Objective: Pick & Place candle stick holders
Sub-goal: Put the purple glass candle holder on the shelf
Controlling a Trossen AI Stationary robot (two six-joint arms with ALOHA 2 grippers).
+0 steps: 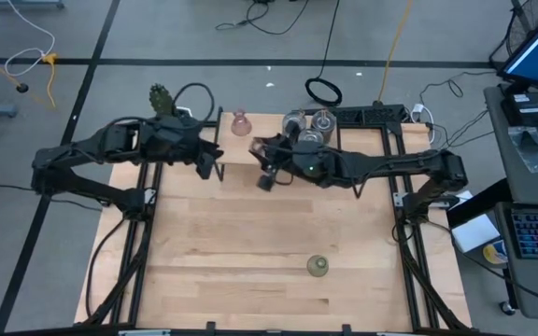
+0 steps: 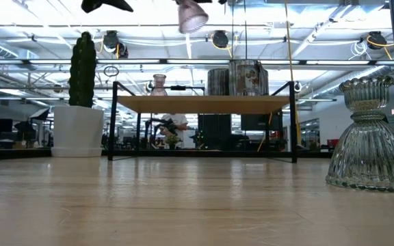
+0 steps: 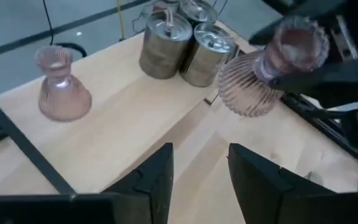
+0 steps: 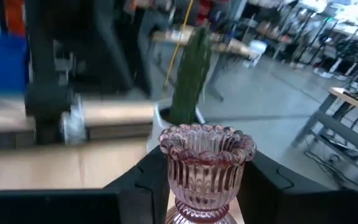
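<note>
Aloft, right gripper [image 4: 194, 180] clamping pink glass holder [image 4: 205, 168], left gripper [image 3: 199, 171] slightly parted, empty, beside it.

Desk [image 1: 250, 243]: pale wood planks, matt, visible grain. Raised shelf [image 3: 123, 118]: same light wood on a black metal frame. Pink holders [image 4: 207, 165]: ribbed, glossy, translucent glass with beaded rim. Green holder [image 2: 369, 137]: ribbed clear-olive glass, shiny. Cylindrical holders [image 3: 185, 40]: brushed silvery metal. Cactus pot [image 2: 78, 130]: smooth matt white. Fingers [image 3: 157, 177]: matt black plastic.
</note>
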